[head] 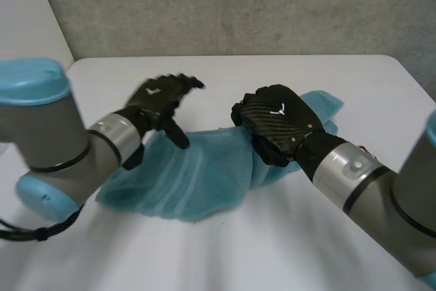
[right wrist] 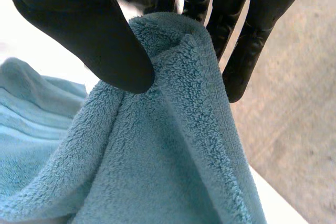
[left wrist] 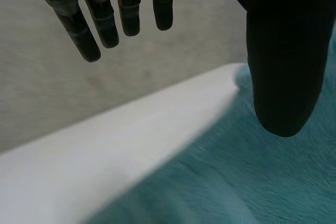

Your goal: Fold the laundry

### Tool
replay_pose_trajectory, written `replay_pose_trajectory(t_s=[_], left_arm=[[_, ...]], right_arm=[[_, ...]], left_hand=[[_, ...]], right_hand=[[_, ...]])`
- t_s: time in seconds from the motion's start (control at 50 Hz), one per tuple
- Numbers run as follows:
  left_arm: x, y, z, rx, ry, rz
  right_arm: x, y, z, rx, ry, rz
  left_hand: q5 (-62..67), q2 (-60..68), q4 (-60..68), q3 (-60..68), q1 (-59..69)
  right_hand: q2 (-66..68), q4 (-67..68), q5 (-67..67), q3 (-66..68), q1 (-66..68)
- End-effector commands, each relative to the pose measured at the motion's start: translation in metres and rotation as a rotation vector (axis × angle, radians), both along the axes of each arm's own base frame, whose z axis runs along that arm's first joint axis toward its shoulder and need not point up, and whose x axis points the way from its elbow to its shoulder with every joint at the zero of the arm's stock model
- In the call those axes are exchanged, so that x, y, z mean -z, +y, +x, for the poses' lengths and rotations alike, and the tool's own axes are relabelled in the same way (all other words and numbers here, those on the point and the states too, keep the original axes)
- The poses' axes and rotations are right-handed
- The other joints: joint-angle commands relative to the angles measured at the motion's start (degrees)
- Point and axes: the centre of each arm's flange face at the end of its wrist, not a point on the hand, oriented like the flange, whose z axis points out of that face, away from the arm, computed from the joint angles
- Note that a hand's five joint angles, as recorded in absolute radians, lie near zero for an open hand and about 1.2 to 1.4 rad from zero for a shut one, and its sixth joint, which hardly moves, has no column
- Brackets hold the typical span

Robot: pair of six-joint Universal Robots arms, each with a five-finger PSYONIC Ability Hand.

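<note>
You won't find a word, number or brand name that can be read anywhere here. The only marks are two small white emblems. One small white emblem [head: 155,90] sits on the back of the black left hand [head: 163,100], raised at the left. The other white emblem [head: 278,108] sits on the carbon-weave back of the black right hand [head: 276,127], at the right, which pinches the light-blue terry towel [head: 197,175]. You can see each as a small pale figure, and both are shaped roughly like a winged V or Y.
</note>
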Motion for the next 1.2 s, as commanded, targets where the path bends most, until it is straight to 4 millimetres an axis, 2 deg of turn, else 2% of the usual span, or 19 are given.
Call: replay_pose_trajectory(t_s=[0.02, 0.14, 0.2, 0.26, 0.32, 0.38, 0.42, 0.44, 0.52, 0.62, 0.76, 0.8, 0.88, 0.9, 0.94, 1.02, 1.08, 1.1, 1.2], left_arm=[[0.042, -0.010, -0.023, 0.187, -0.025, 0.166], [0.054, -0.018, -0.021, 0.165, -0.035, 0.189], [0.050, -0.025, -0.019, 0.116, -0.032, 0.145], [0.038, -0.036, -0.017, 0.055, -0.015, 0.063], [0.007, -0.050, -0.017, -0.015, 0.040, -0.102], [-0.035, -0.064, -0.020, -0.047, 0.107, -0.322], [-0.060, -0.066, -0.021, -0.054, 0.138, -0.440], [-0.086, -0.068, -0.021, -0.060, 0.170, -0.551], [-0.141, -0.062, -0.019, -0.073, 0.258, -0.781], [-0.173, -0.052, -0.012, -0.104, 0.327, -0.913], [-0.142, -0.049, 0.002, -0.174, 0.276, -0.803], [-0.104, -0.051, 0.017, -0.203, 0.201, -0.693], [-0.056, -0.038, 0.035, -0.224, 0.109, -0.553], [-0.056, -0.038, 0.035, -0.224, 0.109, -0.553], [-0.032, -0.027, 0.041, -0.223, 0.059, -0.488], [-0.001, -0.011, 0.047, -0.217, -0.042, -0.422], [0.015, -0.001, 0.051, -0.206, -0.125, -0.389], [0.021, 0.003, 0.052, -0.198, -0.165, -0.379], [0.021, 0.011, 0.055, -0.191, -0.235, -0.373]], right_arm=[[-0.013, 0.006, -0.009, 0.001, -0.025, -0.037], [-0.016, -0.005, -0.016, 0.044, -0.028, -0.047], [-0.016, -0.014, -0.018, 0.073, -0.028, -0.050], [-0.018, -0.029, -0.014, 0.105, -0.033, -0.065], [-0.010, -0.052, -0.008, 0.150, -0.027, -0.055], [-0.022, -0.085, 0.004, 0.222, -0.056, -0.113], [-0.049, -0.110, 0.010, 0.284, -0.112, -0.198], [-0.060, -0.116, 0.011, 0.298, -0.133, -0.228], [-0.120, -0.132, 0.013, 0.348, -0.277, -0.393], [-0.143, -0.135, 0.016, 0.342, -0.384, -0.501], [-0.109, -0.108, 0.017, 0.281, -0.360, -0.401], [-0.092, -0.100, 0.015, 0.260, -0.316, -0.352], [-0.034, -0.075, 0.012, 0.182, -0.175, -0.166], [-0.034, -0.075, 0.012, 0.182, -0.174, -0.165], [0.001, -0.057, 0.007, 0.134, -0.086, -0.035], [0.022, -0.048, 0.000, 0.129, -0.024, 0.062], [0.031, -0.043, -0.004, 0.135, 0.007, 0.117], [0.030, -0.045, -0.007, 0.154, 0.003, 0.139], [0.020, -0.067, -0.026, 0.236, -0.024, 0.119]], left_hand=[[5.58, 4.70, 4.92, 4.50, 5.34], [51.59, 50.71, 50.93, 50.51, 51.36], [64.72, 63.84, 64.07, 63.64, 64.49], [64.80, 63.91, 64.14, 63.72, 64.56], [64.80, 63.91, 64.14, 63.72, 64.56], [64.80, 63.91, 64.14, 63.72, 64.56], [64.80, 63.91, 64.14, 63.72, 64.56], [64.80, 63.91, 64.14, 63.72, 64.56], [64.80, 63.91, 64.14, 63.72, 64.56], [64.80, 63.91, 64.14, 63.72, 64.56], [64.80, 63.91, 64.14, 63.72, 64.56], [64.80, 63.91, 64.14, 63.72, 64.56], [64.80, 63.91, 64.14, 63.72, 64.56], [64.80, 63.91, 64.14, 63.72, 64.56], [64.80, 63.91, 64.14, 63.72, 64.56], [64.80, 63.91, 64.14, 63.72, 64.56], [64.80, 63.91, 64.14, 63.72, 64.56], [64.80, 63.91, 64.14, 63.72, 64.56], [64.80, 63.91, 64.14, 63.72, 64.56]], right_hand=[[12.52, 11.86, 13.47, 11.93, 24.17], [12.52, 11.86, 13.47, 11.93, 24.17], [12.52, 11.86, 13.47, 11.93, 24.17], [12.52, 11.86, 13.47, 11.93, 24.17], [12.52, 11.86, 13.47, 11.93, 24.17], [12.52, 11.86, 13.47, 11.93, 24.17], [12.52, 11.86, 13.47, 11.93, 24.17], [12.52, 11.86, 13.47, 11.93, 24.17], [12.52, 11.86, 13.47, 11.93, 24.17], [12.52, 11.86, 13.47, 11.93, 24.17], [12.52, 11.86, 13.47, 11.93, 24.17], [12.52, 11.86, 13.47, 11.93, 24.17], [12.52, 11.86, 13.47, 11.93, 24.17], [12.52, 11.86, 13.47, 11.93, 24.17], [12.52, 11.86, 13.47, 11.93, 24.17], [12.52, 11.86, 13.47, 11.93, 24.17], [-0.54, -1.20, 0.41, -1.13, 11.11], [-31.52, -32.18, -30.56, -32.11, -19.86], [-47.27, -47.93, -46.32, -47.86, -35.62]])
